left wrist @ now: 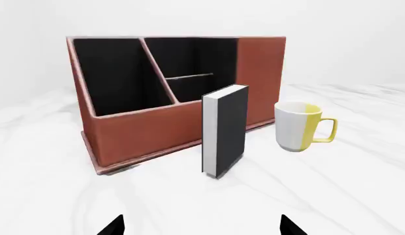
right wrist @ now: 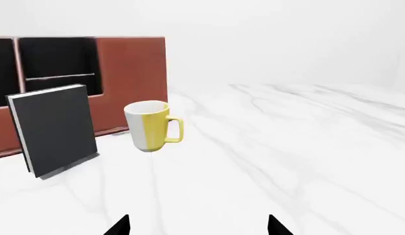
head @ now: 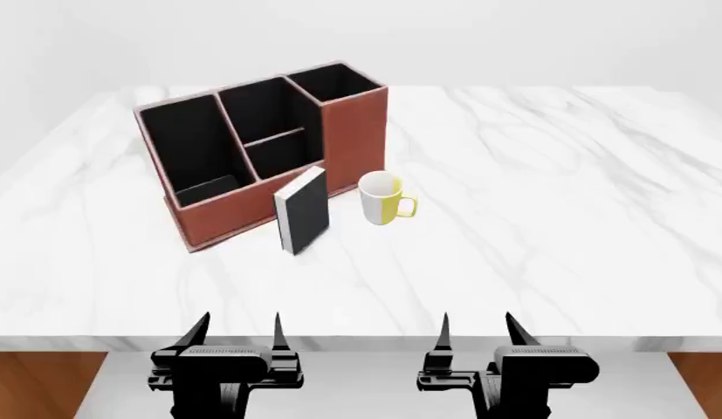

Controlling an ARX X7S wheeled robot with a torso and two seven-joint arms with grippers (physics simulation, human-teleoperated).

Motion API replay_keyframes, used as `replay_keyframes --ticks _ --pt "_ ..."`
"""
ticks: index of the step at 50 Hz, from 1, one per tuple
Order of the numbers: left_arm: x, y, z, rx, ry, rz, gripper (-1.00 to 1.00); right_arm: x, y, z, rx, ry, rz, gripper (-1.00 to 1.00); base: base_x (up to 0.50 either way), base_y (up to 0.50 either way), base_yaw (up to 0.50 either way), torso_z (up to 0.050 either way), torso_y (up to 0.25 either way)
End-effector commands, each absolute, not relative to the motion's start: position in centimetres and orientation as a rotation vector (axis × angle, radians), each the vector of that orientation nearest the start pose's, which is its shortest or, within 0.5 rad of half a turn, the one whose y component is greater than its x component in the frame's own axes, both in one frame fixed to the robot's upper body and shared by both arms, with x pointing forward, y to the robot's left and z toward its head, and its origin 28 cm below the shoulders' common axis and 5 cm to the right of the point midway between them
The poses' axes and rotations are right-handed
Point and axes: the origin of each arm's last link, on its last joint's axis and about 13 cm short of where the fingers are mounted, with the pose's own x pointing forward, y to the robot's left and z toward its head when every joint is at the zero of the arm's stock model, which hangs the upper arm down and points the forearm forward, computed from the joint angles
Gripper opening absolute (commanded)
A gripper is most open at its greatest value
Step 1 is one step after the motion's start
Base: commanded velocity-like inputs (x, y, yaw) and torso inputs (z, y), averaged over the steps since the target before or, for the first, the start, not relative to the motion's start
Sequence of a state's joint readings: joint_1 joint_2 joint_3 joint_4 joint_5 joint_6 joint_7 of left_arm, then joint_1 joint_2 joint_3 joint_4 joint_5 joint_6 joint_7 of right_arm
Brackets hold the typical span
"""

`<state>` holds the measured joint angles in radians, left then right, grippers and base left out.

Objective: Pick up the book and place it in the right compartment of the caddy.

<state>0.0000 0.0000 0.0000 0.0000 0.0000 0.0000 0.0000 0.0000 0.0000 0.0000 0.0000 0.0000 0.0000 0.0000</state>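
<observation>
While both arms hang at the near edge of the tabletop, nothing is held. Left gripper: fingers spread apart, empty, pointing out over the marble. Right gripper: fingers likewise apart, empty.

Book stands upright on the tabletop, dark cover toward the near edge, white page edges showing on one side in the left wrist view. It sits just in front of the caddy, close to its front wall; contact cannot be judged. Book is well apart from both grippers.

Caddy sits toward the far left corner of the tabletop, turned at an angle to the edges. Right compartment is the tall square-mouthed end section, black inside, at the end nearest the mug.

Mug, white and yellow, upright, stands just beside the book, toward the right edge, handle pointing to the right edge; a visible gap separates them in the right wrist view.
</observation>
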Motion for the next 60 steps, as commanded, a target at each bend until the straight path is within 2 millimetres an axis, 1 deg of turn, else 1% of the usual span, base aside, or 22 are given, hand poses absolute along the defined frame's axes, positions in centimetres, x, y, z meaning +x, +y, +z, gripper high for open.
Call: replay_keyframes --ticks 1,20,23,39,44,50,53,54,55,56,57,58,59,60 --pt "21.1 20.6 1.3 0.001 0.002 -0.001 1.00 21.0 -9.6 1.3 -0.002 -0.001 0.001 1.00 0.00 0.00 0.00 0.000 0.000" --pt "21.1 20.6 1.4 -0.034 0.030 0.002 1.00 21.0 -9.6 1.2 0.001 0.000 -0.006 1.00 0.00 0.00 0.00 0.000 0.000" --pt "21.3 20.6 1.1 -0.030 0.033 0.003 1.00 21.0 -9.6 1.2 0.002 0.002 -0.007 1.00 0.00 0.00 0.00 0.000 0.000" --pt "21.1 20.5 1.5 0.006 0.042 -0.004 1.00 20.9 -9.6 1.2 -0.001 0.006 -0.008 1.00 0.00 0.00 0.00 0.000 0.000" --pt "21.3 20.5 1.1 0.007 0.042 -0.005 1.00 20.9 -9.6 1.1 -0.001 0.007 -0.007 1.00 0.00 0.00 0.00 0.000 0.000" --pt "21.2 20.5 1.5 0.011 0.029 -0.005 1.00 20.9 -9.6 1.3 -0.001 0.003 -0.009 1.00 0.00 0.00 0.00 0.000 0.000" --pt "21.2 20.6 2.2 0.042 -0.026 0.007 1.00 20.9 -9.7 1.6 0.012 -0.008 -0.014 1.00 0.00 0.00 0.00 0.000 0.000" --pt "21.3 20.7 2.7 0.040 -0.051 0.016 1.00 20.9 -9.7 2.0 0.028 -0.026 -0.018 1.00 0.00 0.00 0.00 0.000 0.000" --pt "21.3 20.8 3.6 0.065 -0.106 0.032 1.00 20.9 -9.8 2.9 0.036 -0.071 -0.028 1.00 0.00 0.00 0.00 0.000 0.000" --pt "21.3 20.9 4.2 0.085 -0.152 0.049 1.00 20.8 -9.9 3.5 0.044 -0.100 -0.033 1.00 0.00 0.00 0.00 0.000 0.000" --pt "21.3 20.9 4.2 0.085 -0.152 0.049 1.00 20.8 -9.9 3.5 0.044 -0.100 -0.033 1.00 0.00 0.00 0.00 0.000 0.000" --pt "21.2 21.2 6.4 0.130 -0.287 0.082 1.00 20.7 -10.0 5.4 0.072 -0.204 -0.056 1.00 0.00 0.00 0.00 0.000 0.000" --pt "21.1 21.3 7.2 0.148 -0.340 0.091 1.00 20.5 -10.0 6.2 0.100 -0.249 -0.045 1.00 0.00 0.00 0.00 0.000 0.000" --pt "20.7 21.4 8.6 0.143 -0.403 0.103 1.00 20.2 -10.1 7.2 0.105 -0.311 -0.051 1.00 0.00 0.00 0.00 0.000 0.000"
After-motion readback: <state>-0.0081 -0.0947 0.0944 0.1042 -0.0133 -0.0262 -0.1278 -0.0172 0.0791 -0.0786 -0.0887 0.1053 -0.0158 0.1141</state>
